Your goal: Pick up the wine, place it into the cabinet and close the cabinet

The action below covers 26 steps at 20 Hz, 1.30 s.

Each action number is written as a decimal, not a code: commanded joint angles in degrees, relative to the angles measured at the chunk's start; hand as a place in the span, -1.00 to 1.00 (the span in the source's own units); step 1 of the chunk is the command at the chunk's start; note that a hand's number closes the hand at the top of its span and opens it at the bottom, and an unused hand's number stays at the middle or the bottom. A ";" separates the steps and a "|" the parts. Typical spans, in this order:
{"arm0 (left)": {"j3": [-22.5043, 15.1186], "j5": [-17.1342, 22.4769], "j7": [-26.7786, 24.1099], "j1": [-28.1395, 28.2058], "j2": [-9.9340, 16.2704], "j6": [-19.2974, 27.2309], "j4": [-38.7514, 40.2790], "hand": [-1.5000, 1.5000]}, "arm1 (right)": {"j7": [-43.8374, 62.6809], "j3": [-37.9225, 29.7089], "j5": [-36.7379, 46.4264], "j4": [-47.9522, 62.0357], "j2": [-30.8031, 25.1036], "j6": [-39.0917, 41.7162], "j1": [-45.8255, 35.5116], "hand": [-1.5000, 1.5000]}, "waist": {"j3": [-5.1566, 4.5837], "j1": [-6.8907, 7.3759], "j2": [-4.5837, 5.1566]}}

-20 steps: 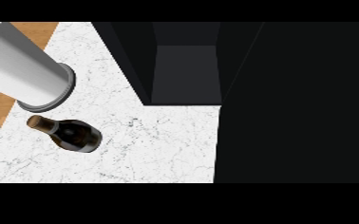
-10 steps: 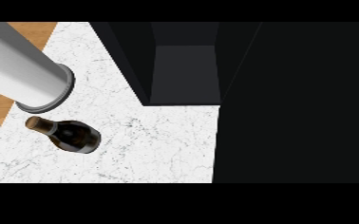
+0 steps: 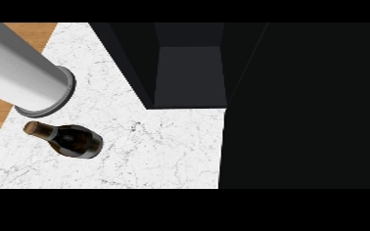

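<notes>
Neither hand can be seen from up here, so whether the fingers are open or curled cannot be told; nothing of the robot shows, and the thick grey cylinder slanting in from the upper left is an object standing on the counter, ending in a darker ringed base at the counter's left side. Just below that base, near but apart from it, stands the wine bottle [image 3: 66, 139], dark glass with a brownish capped neck, seen from steeply above so that its neck leans toward the left edge. It stands on the white marbled counter [image 3: 155, 147], close to the left side. A strip of orange-brown wood [image 3: 29, 32] shows beyond the counter's edge at the upper left. Across the counter's back sits the dark cabinet [image 3: 189, 76], its grey inside visible between two black side walls. To the right, a large black panel, probably the cabinet's door [image 3: 296, 107], covers the counter's whole right side.
</notes>
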 commanded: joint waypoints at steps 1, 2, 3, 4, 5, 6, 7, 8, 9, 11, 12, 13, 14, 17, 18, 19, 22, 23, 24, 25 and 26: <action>-4.66 -7.94 -1.95 -2.03 -0.98 -1.72 4.72 -1.00 | 4.39 0.64 -3.11 -11.79 -0.78 -0.40 3.20 -1.00 | 0.00 -0.65 0.16; -3.83 -7.88 -2.34 -0.53 -2.31 -4.07 5.84 -1.00 | 3.07 -3.49 -6.47 -10.35 -1.11 0.25 3.07 -1.00 | 0.03 -0.15 0.15; -3.60 -7.46 -3.11 -0.05 -3.23 -7.67 6.56 -1.00 | 5.10 -3.84 -6.40 -9.55 -0.84 -0.40 0.49 -1.00 | -0.01 0.36 0.14; -2.28 -6.70 -1.23 -0.82 -0.27 -5.86 7.69 -1.00 | 5.46 -1.65 -5.33 -11.23 -0.32 -0.69 1.98 -1.00 | 0.01 0.18 0.06; -7.77 -12.98 -4.96 -1.85 -4.65 -7.75 8.91 -1.00 | 6.93 -2.63 -5.85 -9.92 -0.52 -0.89 -0.34 -1.00 | -0.03 -0.21 0.26; -7.23 -12.73 -4.76 -1.22 -5.19 -8.04 8.73 -1.00 | 1.56 -3.74 -6.63 -8.01 -0.69 1.65 3.17 -1.00 | 0.04 -0.02 0.12; -7.35 -13.85 -6.28 -1.73 -5.20 -10.71 11.61 -1.00 | 3.58 -0.25 -4.13 -10.66 0.04 0.47 3.99 -1.00 | -0.01 -0.31 0.08; -7.64 -14.20 -6.26 -0.19 -6.49 -10.92 9.49 -1.00 | 6.12 0.77 -3.85 -12.03 0.81 -1.22 3.64 -1.00 | -0.02 -0.01 0.01; -9.28 -17.83 -8.31 -2.72 -6.22 -13.09 14.93 -1.00 | 2.24 -0.22 -3.96 -9.31 0.07 0.96 5.47 -1.00 | 0.01 -0.46 0.13; -11.50 -19.79 -8.21 -5.56 -6.05 -11.48 14.85 -1.00 | 2.71 -1.15 -4.79 -7.81 0.38 1.20 2.34 -1.00 | 0.02 -0.11 0.19; -10.33 -20.04 -9.33 -4.96 -6.47 -12.33 17.87 -1.00 | 2.77 -3.70 -8.57 -11.54 -0.97 2.44 5.73 -1.00 | 0.04 -0.69 0.15; -10.78 -21.61 -10.51 -5.80 -5.88 -14.93 21.33 -1.00 | 0.54 -2.90 -7.08 -8.84 -0.44 3.14 6.25 -1.00 | 0.03 -0.53 0.17; -12.14 -23.93 -12.77 -5.25 -8.23 -16.25 21.99 -1.00 | 1.49 -1.45 -6.05 -8.94 0.82 1.92 4.52 -1.00 | -0.01 -0.40 0.19; -15.11 -32.56 -18.23 -6.47 -11.78 -17.12 26.59 -1.00 | -0.19 -1.77 -5.08 -7.24 1.21 2.68 3.37 -1.00 | -0.03 -0.49 0.32; -13.24 -32.36 -18.45 -8.48 -9.25 -17.04 30.41 -1.00 | 1.09 -0.10 -3.69 -9.07 1.35 2.23 4.31 -1.00 | -0.05 -0.55 0.25; -13.11 -34.68 -20.35 -8.85 -10.14 -15.81 30.64 -1.00 | 0.10 -3.05 -6.83 -8.86 0.07 3.90 5.50 -1.00 | 0.01 -0.51 0.23; -13.30 -39.97 -24.89 -8.05 -11.95 -14.41 30.39 -1.00 | 0.33 -2.94 -5.76 -8.67 0.78 3.41 5.60 -1.00 | 0.02 0.01 0.14; -10.93 -38.57 -27.21 -7.18 -10.31 -18.38 36.90 -1.00 | -1.05 -4.68 -8.72 -7.23 0.75 4.43 6.10 -1.00 | 0.01 -0.06 0.22; -13.14 -43.15 -29.98 -12.39 -11.43 -15.61 41.09 -1.00 | -0.82 -1.73 -5.73 -7.36 1.31 4.34 5.21 -1.00 | -0.04 -0.74 0.33; -12.67 -42.36 -29.22 -8.62 -10.88 -16.98 37.65 -1.00 | -1.81 -2.92 -6.48 -8.68 0.89 5.03 8.03 -1.00 | 0.03 -0.09 0.10; -12.17 -44.60 -33.18 -10.10 -10.52 -18.07 43.46 -1.00 | -3.98 -3.84 -6.23 -6.25 0.52 6.26 8.65 -1.00 | 0.01 -0.28 0.18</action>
